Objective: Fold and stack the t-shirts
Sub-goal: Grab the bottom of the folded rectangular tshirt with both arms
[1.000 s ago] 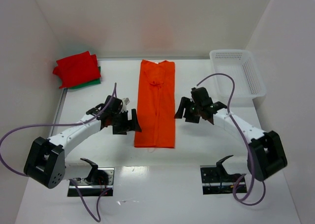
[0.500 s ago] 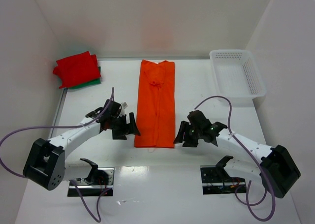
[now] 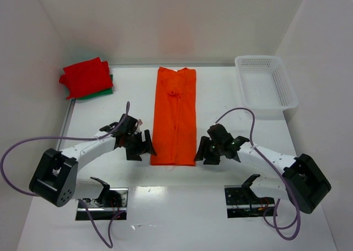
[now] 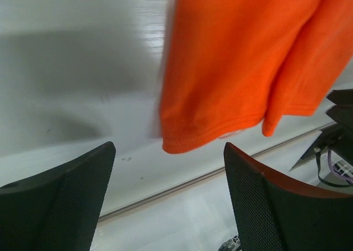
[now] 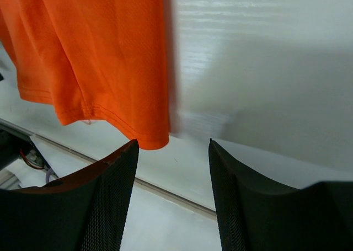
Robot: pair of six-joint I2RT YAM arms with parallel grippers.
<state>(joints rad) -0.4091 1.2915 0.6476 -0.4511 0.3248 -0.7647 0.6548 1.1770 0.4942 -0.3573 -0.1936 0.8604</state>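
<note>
An orange t-shirt lies in a long narrow strip down the middle of the table, its hem toward me. My left gripper is open and empty beside the strip's near left corner. My right gripper is open and empty beside the near right corner. Neither gripper touches the cloth. A folded red t-shirt lies on a green one at the back left.
A white mesh basket stands at the back right. White walls close in the table on the left, back and right. The arm bases sit at the near edge.
My right gripper has moved toward me along the strip's side, from its middle to its near corner; the left has barely moved. The right arm swung furthest. The shirt has not moved.
</note>
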